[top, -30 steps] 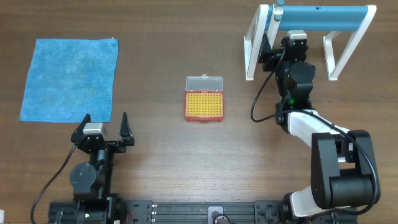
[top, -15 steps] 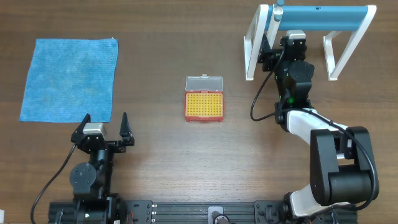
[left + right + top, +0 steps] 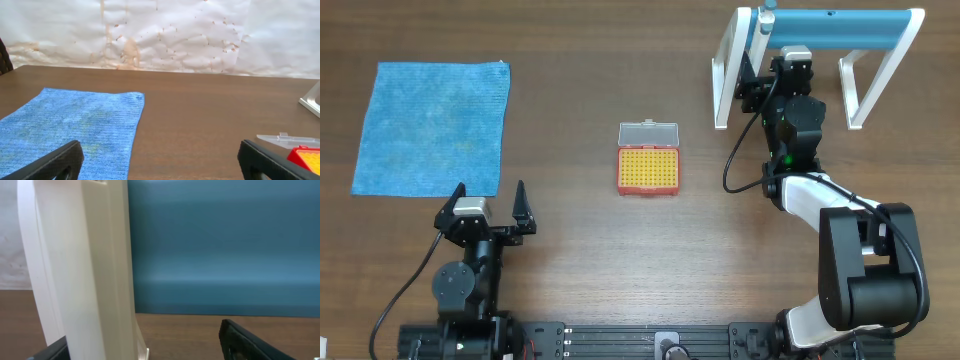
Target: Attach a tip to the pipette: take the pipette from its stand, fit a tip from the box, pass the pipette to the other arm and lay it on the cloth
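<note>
We see the blue cloth (image 3: 430, 128) lying flat at the table's (image 3: 580, 270) 10 o'clock. The tip box (image 3: 647, 172) sits near the middle with its lid open and its orange rack showing. The stand (image 3: 830, 22), white legs under a blue bar, is at 1 o'clock. Of the pipette (image 3: 769, 6) we make out the white body and blue knob at the bar's 9 o'clock end. The right arm's jaws are spread, close up against the stand's 9 o'clock leg; we cannot tell if they touch it. The left arm's jaws are also spread and empty. They sit raised over bare table just off the cloth's 5 o'clock corner, well apart from the tip box.
</note>
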Robot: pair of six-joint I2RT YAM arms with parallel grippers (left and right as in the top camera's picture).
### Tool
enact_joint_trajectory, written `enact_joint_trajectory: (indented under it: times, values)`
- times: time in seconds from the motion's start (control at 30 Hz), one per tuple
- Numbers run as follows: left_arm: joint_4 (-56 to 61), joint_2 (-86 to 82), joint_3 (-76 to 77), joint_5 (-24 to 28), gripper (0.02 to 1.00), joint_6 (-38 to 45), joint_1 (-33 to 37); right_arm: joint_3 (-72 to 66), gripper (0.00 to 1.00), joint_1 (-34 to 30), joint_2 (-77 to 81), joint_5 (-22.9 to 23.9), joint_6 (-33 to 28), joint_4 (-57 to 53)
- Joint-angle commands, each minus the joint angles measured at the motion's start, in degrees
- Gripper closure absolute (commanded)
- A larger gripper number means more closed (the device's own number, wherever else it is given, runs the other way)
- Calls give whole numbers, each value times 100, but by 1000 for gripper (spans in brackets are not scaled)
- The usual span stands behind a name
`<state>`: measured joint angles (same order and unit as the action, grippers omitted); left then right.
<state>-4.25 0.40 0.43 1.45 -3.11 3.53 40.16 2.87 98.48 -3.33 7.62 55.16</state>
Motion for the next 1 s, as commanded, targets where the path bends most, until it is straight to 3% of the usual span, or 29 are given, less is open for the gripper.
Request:
enact_joint_trajectory:
  times: [0.03,0.07,1.0]
  values:
    - [-35,-22,-11,-85,23,-50,-17,133,746,70,87,-186,48,26]
    - [-35,-22,-11,-83,23,-50,-17,133,917,70,87,-186,48,24]
    - [-35,-22,-11,-85,20,-50,-17,133,919,55,-487,-166,46,-278]
